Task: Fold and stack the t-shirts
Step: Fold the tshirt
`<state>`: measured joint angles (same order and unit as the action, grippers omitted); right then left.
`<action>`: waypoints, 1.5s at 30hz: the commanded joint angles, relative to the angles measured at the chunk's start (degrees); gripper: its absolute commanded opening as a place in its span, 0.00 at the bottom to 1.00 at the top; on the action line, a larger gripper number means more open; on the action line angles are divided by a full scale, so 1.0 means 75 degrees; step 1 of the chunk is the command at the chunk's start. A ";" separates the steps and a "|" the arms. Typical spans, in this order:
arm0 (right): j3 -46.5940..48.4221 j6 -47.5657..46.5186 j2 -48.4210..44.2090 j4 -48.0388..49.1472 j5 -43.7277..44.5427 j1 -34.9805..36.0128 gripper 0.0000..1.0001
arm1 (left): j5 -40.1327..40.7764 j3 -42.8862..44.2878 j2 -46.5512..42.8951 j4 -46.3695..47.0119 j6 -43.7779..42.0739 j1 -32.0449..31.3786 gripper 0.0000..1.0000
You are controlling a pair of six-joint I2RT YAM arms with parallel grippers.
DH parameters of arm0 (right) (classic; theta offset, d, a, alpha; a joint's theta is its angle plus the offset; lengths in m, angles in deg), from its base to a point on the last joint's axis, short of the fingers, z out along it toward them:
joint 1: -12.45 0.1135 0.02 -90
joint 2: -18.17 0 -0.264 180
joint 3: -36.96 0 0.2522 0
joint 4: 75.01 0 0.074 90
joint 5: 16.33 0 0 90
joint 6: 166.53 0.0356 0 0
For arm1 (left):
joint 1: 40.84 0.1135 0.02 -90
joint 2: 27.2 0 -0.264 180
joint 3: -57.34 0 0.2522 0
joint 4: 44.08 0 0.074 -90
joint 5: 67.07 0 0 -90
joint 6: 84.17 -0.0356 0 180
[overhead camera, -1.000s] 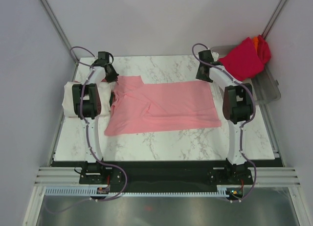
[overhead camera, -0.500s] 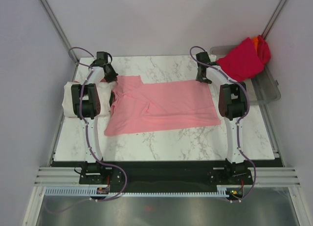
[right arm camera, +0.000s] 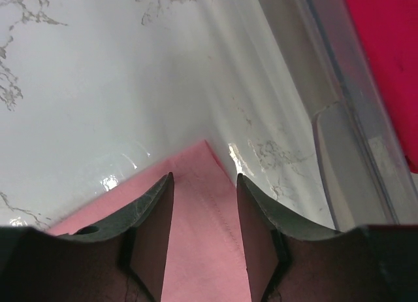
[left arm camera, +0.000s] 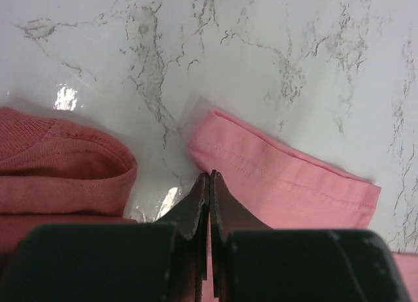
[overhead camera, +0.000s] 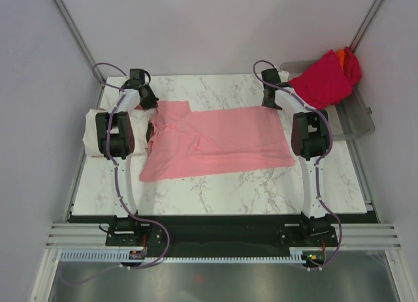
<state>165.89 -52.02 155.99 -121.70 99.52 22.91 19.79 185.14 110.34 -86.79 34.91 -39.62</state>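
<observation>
Pink shirt (overhead camera: 215,142) flat mid-bench (overhead camera: 215,187). Left jaws together, apparently pinching far sleeve (left arm camera: 281,178). Right jaws apart, straddling far hem corner (right arm camera: 202,184). Step: gripping for first fold. Next: right closes on corner, both lift evenly.
</observation>
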 commanded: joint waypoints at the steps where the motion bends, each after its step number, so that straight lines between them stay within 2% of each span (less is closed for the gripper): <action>1: 0.0159 -0.0116 0.0057 0.0277 0.0116 -0.0059 0.51 | -0.0015 0.0229 -0.0244 0.0251 0.0084 -0.0033 0.02; 8: 0.0218 -0.0034 0.0468 0.0265 -0.0048 -0.0105 0.41 | -0.0004 0.0170 -0.0303 0.0239 0.0072 -0.0068 0.02; 12: 0.0182 -0.0011 0.0445 0.0242 -0.0095 -0.0105 0.22 | 0.0054 0.0088 -0.0431 0.0216 0.0060 -0.0068 0.02; 13: 0.0159 -0.0045 0.0421 0.0242 -0.0118 -0.0105 0.13 | 0.0078 0.0030 -0.0478 0.0227 0.0037 -0.0068 0.02; 15: 0.0171 -0.0092 0.0386 0.0230 -0.0235 -0.0105 0.01 | 0.0102 0.0006 -0.0502 0.0215 0.0013 -0.0301 0.02; 16: 0.0182 -0.0127 0.0305 0.0207 -0.0328 -0.0094 0.00 | 0.0113 -0.0017 -0.0514 0.0204 0.0025 -0.0314 0.02; 23: -0.0180 -0.0221 -0.0574 0.0207 -0.0224 -0.0082 0.00 | 0.0160 -0.0029 -0.0701 0.0180 -0.0022 -0.0443 0.02; 29: -0.0555 -0.0233 -0.1137 0.0218 -0.0165 -0.0082 0.00 | 0.0406 -0.0228 -0.1333 0.0145 -0.0127 -0.0443 0.02; 37: -0.1481 -0.0069 -0.1933 0.0546 -0.0586 -0.0082 0.00 | 0.0406 -0.0755 -0.2106 0.0169 -0.0210 -0.0513 0.02; 45: -0.2124 -0.0046 -0.2437 0.0558 -0.0926 -0.0082 0.00 | 0.0324 -0.1025 -0.2399 0.0309 -0.0490 -0.0677 0.02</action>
<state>152.30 -52.78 142.39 -118.39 94.23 22.41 21.41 178.63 96.28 -86.36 34.40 -43.97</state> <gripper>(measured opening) 0.010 0.026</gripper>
